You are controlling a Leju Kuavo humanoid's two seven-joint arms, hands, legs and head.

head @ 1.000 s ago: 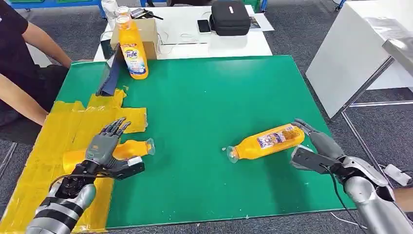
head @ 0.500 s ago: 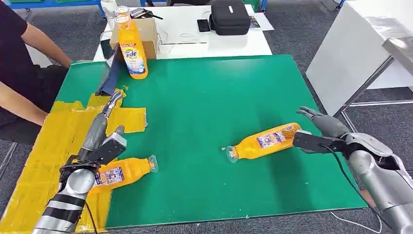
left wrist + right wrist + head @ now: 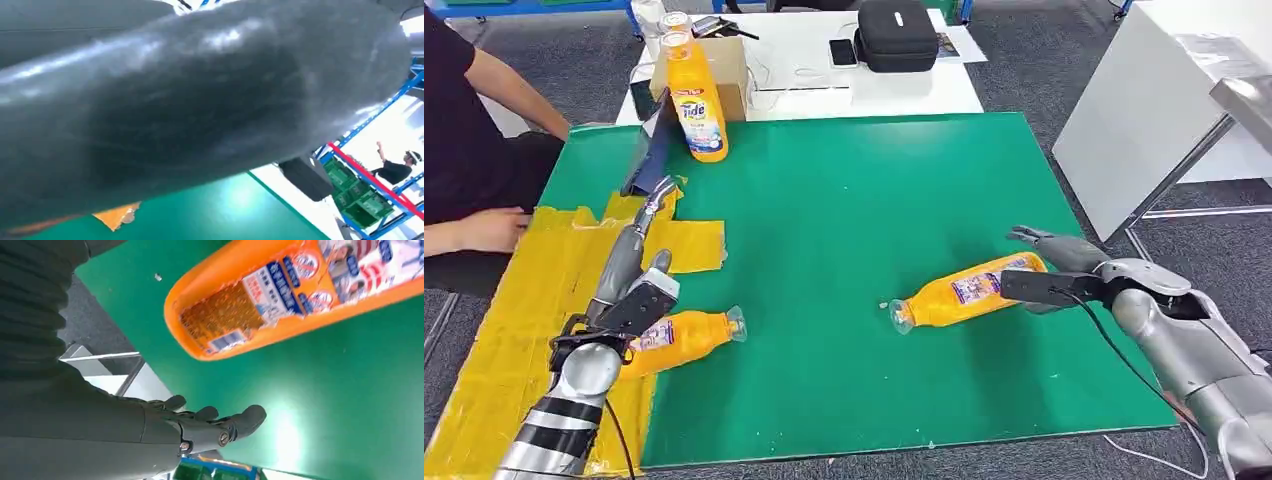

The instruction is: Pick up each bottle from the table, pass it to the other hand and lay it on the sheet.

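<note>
So there's a green table point(image 3: 854, 250) with a yellow sheet point(image 3: 534, 290) taped over its left edge. One orange bottle point(image 3: 686, 338) is lying on its side near the table's front-left corner, its base end on the sheet and its cap end poking out onto the green. The left hand point(image 3: 629, 275) is hovering right over that bottle's base end with its fingers stretched out straight and apart, pointing toward the far edge, not gripping anything. The left wrist view is mostly a blurry grey blob, so I can't tell much from it, maybe a scrap of the yellow sheet against the green.

A second orange bottle point(image 3: 969, 290) is lying on its side toward the table's right edge, cap pointing to the middle. The right hand point(image 3: 1054, 268) is sitting at that bottle's base end, fingers spread open; the thumb looks like it's touching or just beside the base, but it isn't closing on it. In the right wrist view the fingers point(image 3: 240, 422) are apart from the bottle.

A third, upright orange bottle point(image 3: 696, 100) is standing at the far-left corner, beside a dark blue flat thing point(image 3: 649, 150). A person's arm point(image 3: 474, 225) is resting by the left edge.
</note>
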